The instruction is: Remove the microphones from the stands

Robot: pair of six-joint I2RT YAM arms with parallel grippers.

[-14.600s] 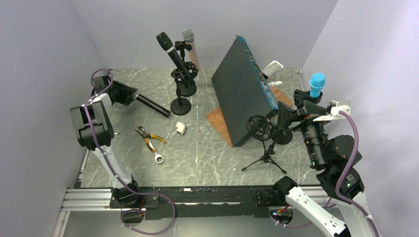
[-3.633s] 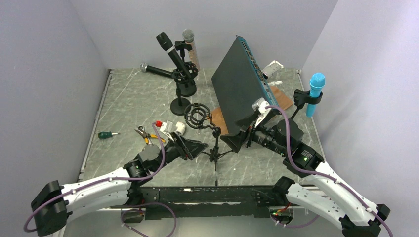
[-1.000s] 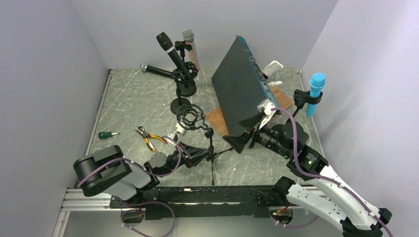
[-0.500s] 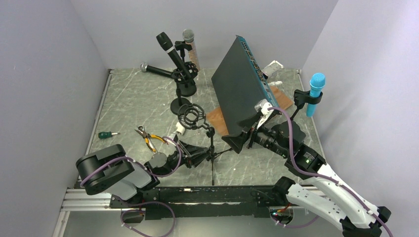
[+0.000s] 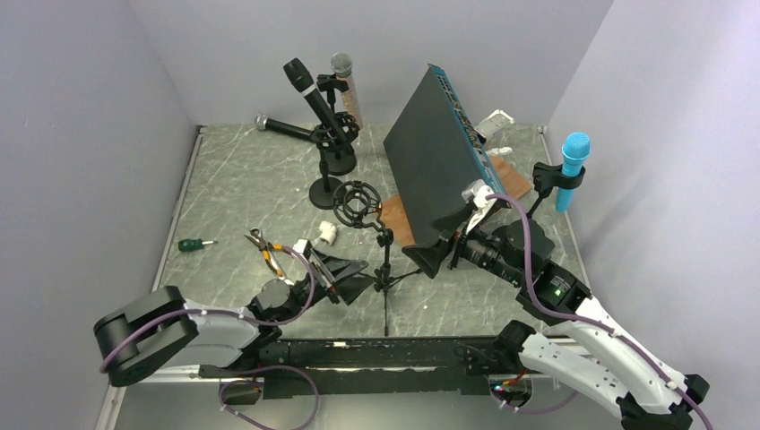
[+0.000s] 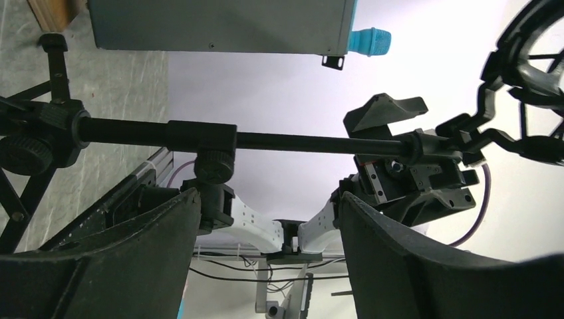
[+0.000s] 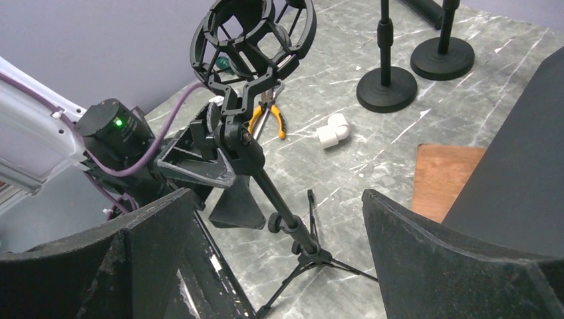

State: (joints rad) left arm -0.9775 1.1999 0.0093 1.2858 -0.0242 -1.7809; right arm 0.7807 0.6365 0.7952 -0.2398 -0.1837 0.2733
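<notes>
A small black tripod stand [image 5: 386, 269] stands at the table's front centre, its round shock mount [image 5: 356, 202] empty. A black microphone with a silver head [image 5: 282, 127] lies on the table at the back left. My left gripper [image 5: 351, 276] is open and empty, just left of the stand's pole, not touching it. In the left wrist view the pole [image 6: 266, 139] crosses above the left gripper [image 6: 266, 259]. My right gripper [image 5: 432, 249] is open and empty, just right of the stand. In the right wrist view the right gripper [image 7: 279, 266] faces the pole [image 7: 279, 206] and shock mount [image 7: 249, 36].
A tilted black mixer [image 5: 435, 161] stands over a wooden board [image 5: 394, 219]. Two more microphones in stands [image 5: 309, 94] are at the back, and a blue one [image 5: 570, 166] at the right. Pliers [image 5: 269, 251], a white pipe elbow [image 5: 328, 233] and a screwdriver [image 5: 194, 244] lie at the left.
My left gripper has moved across to just left of the stand's pole and its arm has risen higher. The shock mount has shifted left. The right arm has moved lower.
</notes>
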